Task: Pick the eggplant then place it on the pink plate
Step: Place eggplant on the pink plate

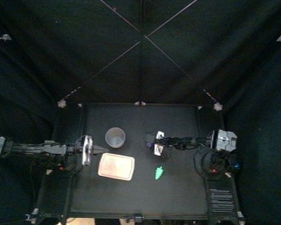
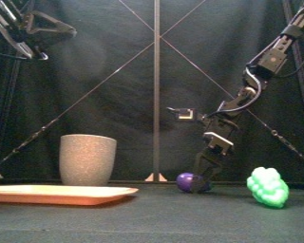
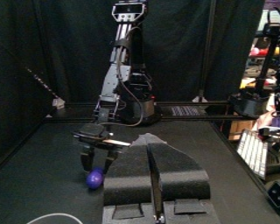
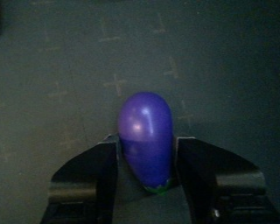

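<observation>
The purple eggplant (image 4: 146, 129) lies on the black table, its green stem end toward the wrist. My right gripper (image 4: 146, 150) has come down over it and its two jaws press against the eggplant's sides. In the front view the eggplant (image 2: 186, 181) rests at table level under the right gripper (image 2: 200, 175). The flat pink plate (image 1: 116, 165) lies left of centre, a short way left of the right gripper (image 1: 162, 148). My left gripper (image 3: 154, 171) is shut and empty, and rests at the table's left side (image 1: 88, 151).
A tall grey speckled cup (image 2: 87, 158) stands behind the pink plate (image 2: 60, 194). A green toy (image 2: 268, 186) lies to the right of the eggplant, near the front (image 1: 158, 172).
</observation>
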Available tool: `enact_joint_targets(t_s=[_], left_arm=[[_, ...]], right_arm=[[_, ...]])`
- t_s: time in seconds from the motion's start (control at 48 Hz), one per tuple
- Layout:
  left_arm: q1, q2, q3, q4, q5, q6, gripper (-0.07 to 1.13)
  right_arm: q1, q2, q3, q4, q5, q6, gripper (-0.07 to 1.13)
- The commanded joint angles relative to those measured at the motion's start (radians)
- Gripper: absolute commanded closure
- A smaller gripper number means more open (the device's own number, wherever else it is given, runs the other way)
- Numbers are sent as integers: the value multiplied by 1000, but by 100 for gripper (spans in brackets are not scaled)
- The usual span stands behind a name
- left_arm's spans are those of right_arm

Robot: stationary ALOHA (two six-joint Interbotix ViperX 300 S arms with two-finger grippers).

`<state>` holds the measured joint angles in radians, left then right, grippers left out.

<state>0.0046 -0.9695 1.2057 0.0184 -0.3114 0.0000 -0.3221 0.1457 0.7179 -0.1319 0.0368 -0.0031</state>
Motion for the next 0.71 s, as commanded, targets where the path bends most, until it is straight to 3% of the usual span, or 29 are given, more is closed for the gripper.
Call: enact_joint_targets(t_s=[0.021,0.188,0.5,0.708], left_arm=[[2,3,-14,3,-5,2,108],[2,3,-14,3,-5,0,108],[2,3,-14,3,-5,0,108],[2,3,-14,3,-3,2,108]], right_arm=[[0,-25,-26,3,2,3,45],[23,-60,-57,25,8,6,51],[252,-49,-259,31,2,3,50],[316,66,-394,29,-5,5,50]])
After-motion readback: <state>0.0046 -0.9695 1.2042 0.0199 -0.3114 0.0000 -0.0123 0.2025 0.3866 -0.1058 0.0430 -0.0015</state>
